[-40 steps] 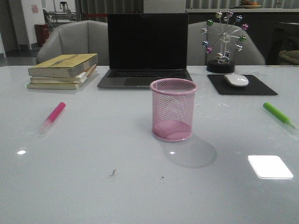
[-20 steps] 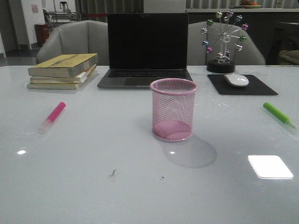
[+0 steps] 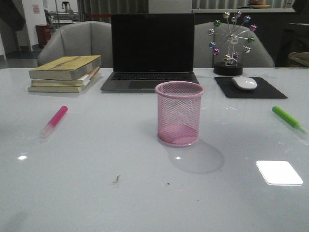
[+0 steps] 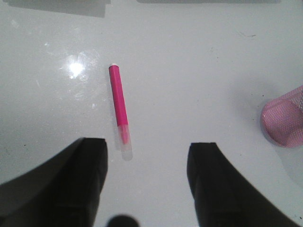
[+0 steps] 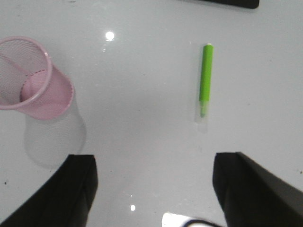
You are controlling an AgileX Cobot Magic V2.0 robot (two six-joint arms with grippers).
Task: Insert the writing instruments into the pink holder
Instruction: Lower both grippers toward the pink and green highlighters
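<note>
**Q:** What has changed on your table since a moment ago?

**A:** Almost nothing. In the front view the pink mesh cup (image 3: 178,114) stands upright in the middle of the table (image 3: 96,193), exactly where it stood before. The pink marker (image 3: 54,121) lies flat off to your left and the green marker (image 3: 287,118) flat off to your right, both unmoved and well apart from the cup. Only dark shapes have crept into the top left and top right corners of that view.

**Q:** And your pincers?

**A:** Your left pincer (image 4: 147,182) is partly open and holds nothing. It hovers over the pink marker, whose pale cap end lies between the two dark fingers (image 4: 85,175) without touching either. Your right pincer (image 5: 154,191) is wide open and empty. The green marker lies beyond its fingers, nearer one finger (image 5: 251,189), and the cup sits off to the other side.
</note>
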